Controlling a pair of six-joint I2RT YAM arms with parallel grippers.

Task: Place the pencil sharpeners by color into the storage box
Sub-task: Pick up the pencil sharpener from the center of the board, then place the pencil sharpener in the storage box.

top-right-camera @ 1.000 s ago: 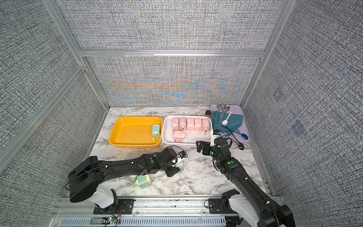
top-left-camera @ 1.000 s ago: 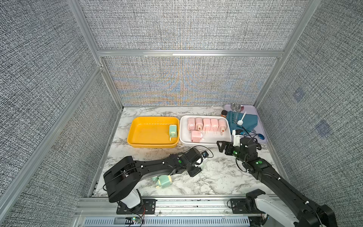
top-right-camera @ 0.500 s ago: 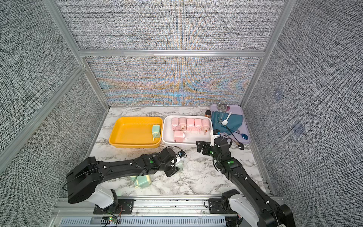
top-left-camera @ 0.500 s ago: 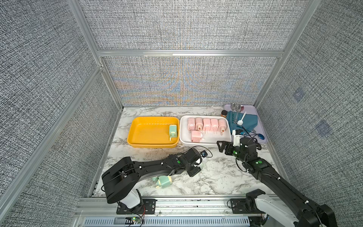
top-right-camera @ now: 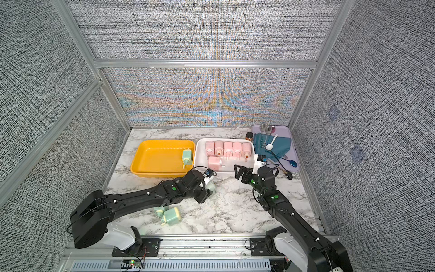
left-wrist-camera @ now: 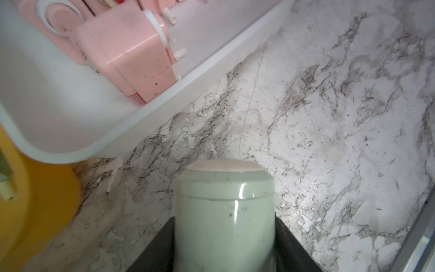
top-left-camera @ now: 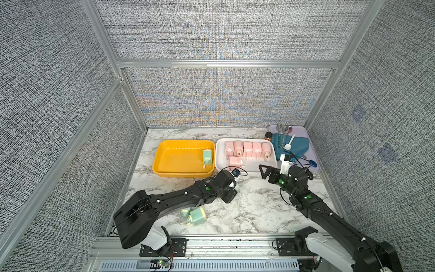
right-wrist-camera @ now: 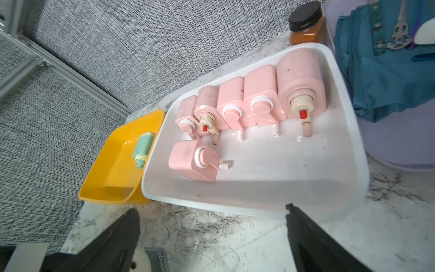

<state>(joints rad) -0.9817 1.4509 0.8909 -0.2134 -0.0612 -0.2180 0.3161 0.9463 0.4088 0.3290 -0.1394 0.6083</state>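
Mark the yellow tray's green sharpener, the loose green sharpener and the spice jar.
Green sharpener (top-left-camera: pixel 207 154) in yellow tray (top-left-camera: pixel 180 158): a top view, mint body.
Loose green sharpener (top-left-camera: pixel 197 216): a top view, mint body.
Spice jar (right-wrist-camera: pixel 306 14): right wrist view, dark lid.

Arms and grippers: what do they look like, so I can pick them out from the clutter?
The left arm and right arm are matte black, built of boxy links with green dots at the joints, white shells at the bases and thin black cables looping by the wrists. The left gripper and right gripper have black, wedge-shaped fingers.
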